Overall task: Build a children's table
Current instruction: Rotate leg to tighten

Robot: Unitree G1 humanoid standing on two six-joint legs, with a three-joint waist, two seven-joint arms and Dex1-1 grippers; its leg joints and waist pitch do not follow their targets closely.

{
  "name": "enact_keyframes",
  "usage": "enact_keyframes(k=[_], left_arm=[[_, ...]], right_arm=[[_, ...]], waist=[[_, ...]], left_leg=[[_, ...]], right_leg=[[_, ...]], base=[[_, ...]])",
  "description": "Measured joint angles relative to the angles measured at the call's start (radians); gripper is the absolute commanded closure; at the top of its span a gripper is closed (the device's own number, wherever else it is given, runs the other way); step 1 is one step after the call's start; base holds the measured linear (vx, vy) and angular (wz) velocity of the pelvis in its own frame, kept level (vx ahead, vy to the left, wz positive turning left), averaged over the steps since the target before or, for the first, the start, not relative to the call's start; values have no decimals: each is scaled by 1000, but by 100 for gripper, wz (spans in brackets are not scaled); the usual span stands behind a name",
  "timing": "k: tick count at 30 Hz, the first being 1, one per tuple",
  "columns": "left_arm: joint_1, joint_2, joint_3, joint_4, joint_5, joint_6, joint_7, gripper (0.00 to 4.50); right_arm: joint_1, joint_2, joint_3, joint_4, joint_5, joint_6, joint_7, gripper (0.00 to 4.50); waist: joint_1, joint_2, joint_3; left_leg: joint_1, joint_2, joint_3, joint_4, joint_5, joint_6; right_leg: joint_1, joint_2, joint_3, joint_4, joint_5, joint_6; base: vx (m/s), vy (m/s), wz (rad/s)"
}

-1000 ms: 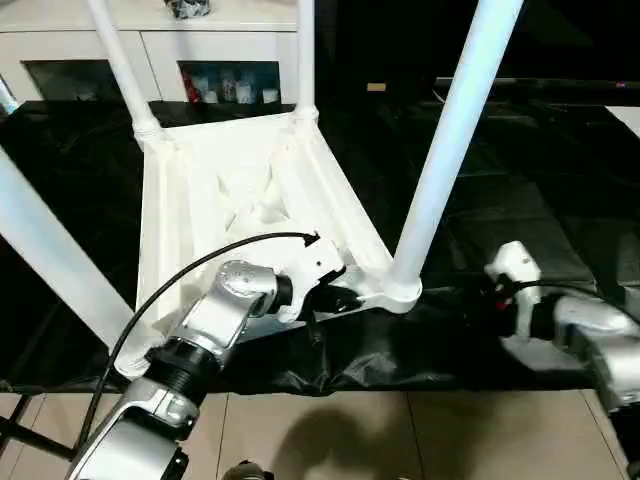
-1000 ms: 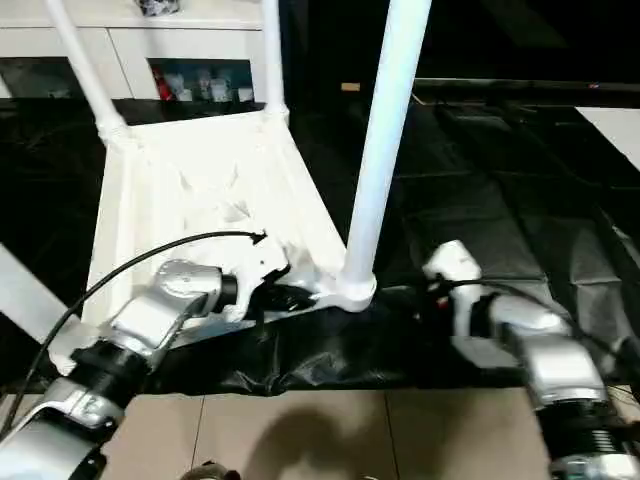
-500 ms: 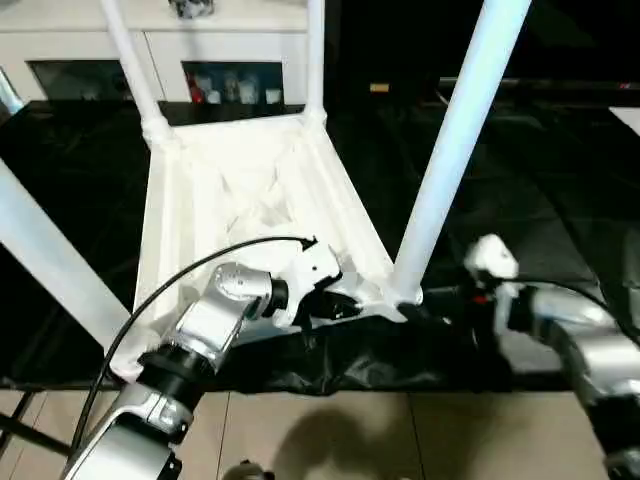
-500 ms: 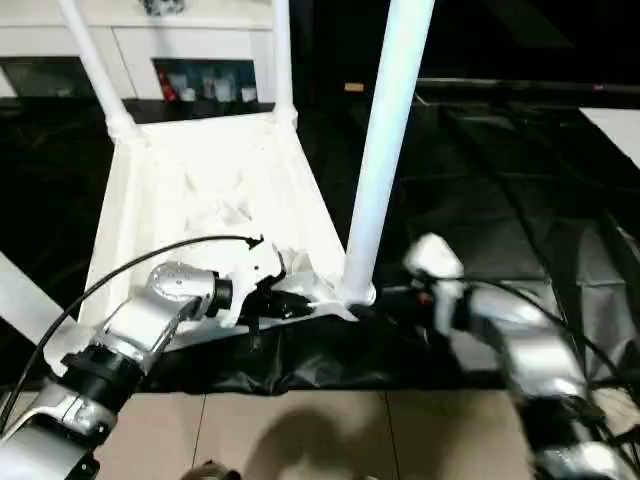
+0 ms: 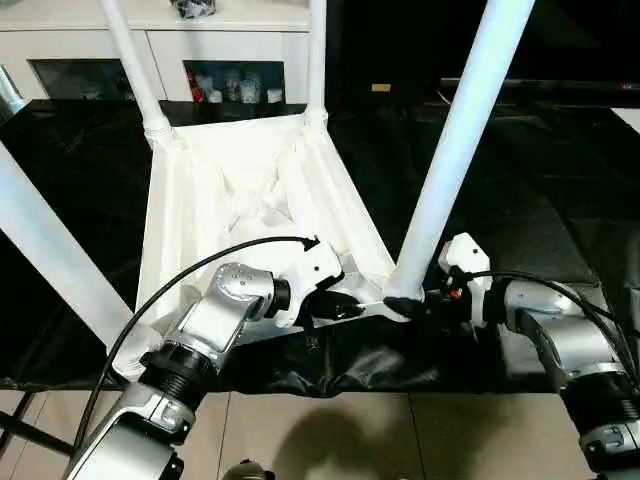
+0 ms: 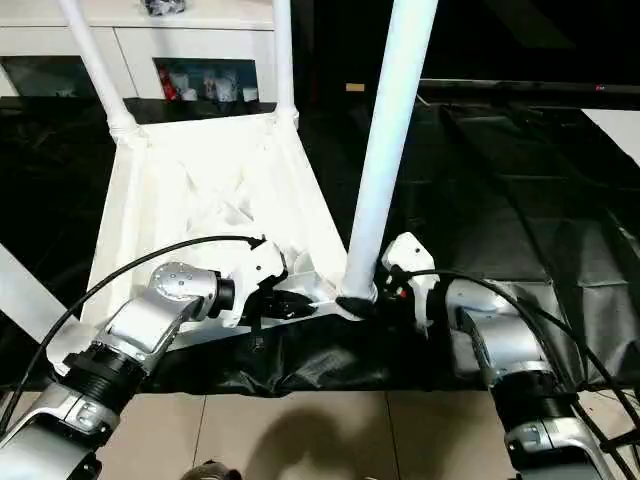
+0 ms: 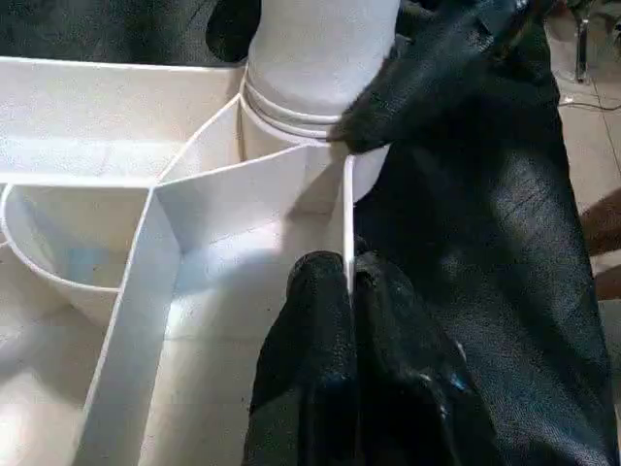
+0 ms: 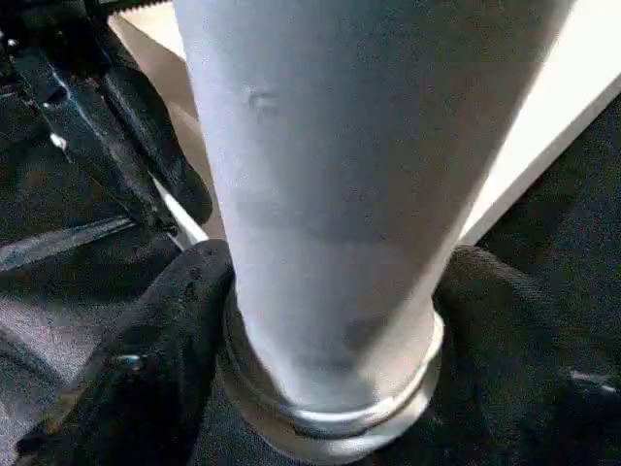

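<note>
White plastic makes up the children's table [image 5: 250, 200], which lies upside down on a black sheet [image 5: 520, 200] in the middle of the left eye view. Its four legs stick up, and all of them are cut off by the top or left edge of the frame, so their tips cannot be seen.

Near the lower middle of the left eye view, the left gripper [image 5: 335, 305] pinches the thin rim of the table [image 7: 346, 223]. In the left wrist view its two black fingers [image 7: 310, 330] are pressed tight together on that rim, one on each side. A black cable [image 5: 200, 265] loops over the silver forearm and hides a bit of the table's inside.

The near right leg [image 5: 455, 140] stands in its corner socket [image 5: 400, 290]. The right gripper [image 5: 405, 300] is at the bottom of this leg. In the right wrist view one black finger [image 8: 165, 330] sits on each side of the leg's base, around it and up against it. The leg hides the gap between them, and it is hard to tell how firmly they squeeze.

Behind the table, at the upper left of the frame, is a white cabinet [image 5: 100, 45] with glass doors. Small things inside it are too tiny to make out. Light floor tiles [image 5: 400, 440] show along the bottom edge.
</note>
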State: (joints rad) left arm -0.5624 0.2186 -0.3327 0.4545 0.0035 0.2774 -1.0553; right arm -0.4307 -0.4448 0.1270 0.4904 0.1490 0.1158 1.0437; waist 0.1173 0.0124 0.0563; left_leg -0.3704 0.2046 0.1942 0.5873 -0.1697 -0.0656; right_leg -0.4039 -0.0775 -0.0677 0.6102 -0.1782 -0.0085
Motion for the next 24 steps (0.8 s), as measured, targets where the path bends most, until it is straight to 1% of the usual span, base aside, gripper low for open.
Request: enact_keyframes(k=[2,4,5,6,11,14,17,19,24], left_arm=[[0,0,0,0,0,0,1,450],[0,0,0,0,1,1,5,450],[0,0,0,0,1,1,7,450],[0,0,0,0,1,2,10,450],[0,-6,2,1,5,15,39,450],[-18,-36,13,28,20,26,106,450],[-47,-81,35,77,35,40,207,450],[-67,-116,50,109,40,53,279,450],[-97,-181,75,160,67,60,431,450]], right_arm=[[-1,2,0,8,0,-7,0,120],[-3,7,0,19,0,-19,2,132],[-4,9,0,23,0,-22,2,150],[-7,10,0,28,0,-26,1,158],[-21,29,-3,63,-4,-37,-29,177],[-47,61,-21,105,-9,-30,-113,179],[-82,130,-59,162,-21,-19,-264,180],[-99,180,-90,190,-25,-14,-371,181],[-154,296,-131,266,-40,-33,-615,181]], waist=[[0,0,0],[-1,0,0],[-2,0,0],[-3,0,0],[-5,-1,0],[-14,-2,1],[-30,-4,0],[-35,-4,1],[-47,-5,1]], left_leg=[[0,0,0,0,0,0],[0,0,0,0,0,0],[0,0,0,0,0,0],[0,0,0,0,0,0],[1,0,0,1,0,0],[1,0,1,1,0,0],[1,0,1,2,0,0],[2,1,1,2,0,0],[1,1,1,0,0,0]], right_leg=[[0,0,0,0,0,0],[0,0,0,0,0,0],[0,0,0,0,0,0],[0,0,0,0,0,0],[0,0,0,1,0,0],[0,0,0,1,1,-1],[0,0,0,1,2,-2],[0,0,0,1,2,-2],[-2,0,0,1,2,-2]], base=[[0,0,0],[0,0,0],[0,0,0],[0,0,0],[0,0,0],[0,0,0],[0,0,0],[0,0,0],[0,0,0]])
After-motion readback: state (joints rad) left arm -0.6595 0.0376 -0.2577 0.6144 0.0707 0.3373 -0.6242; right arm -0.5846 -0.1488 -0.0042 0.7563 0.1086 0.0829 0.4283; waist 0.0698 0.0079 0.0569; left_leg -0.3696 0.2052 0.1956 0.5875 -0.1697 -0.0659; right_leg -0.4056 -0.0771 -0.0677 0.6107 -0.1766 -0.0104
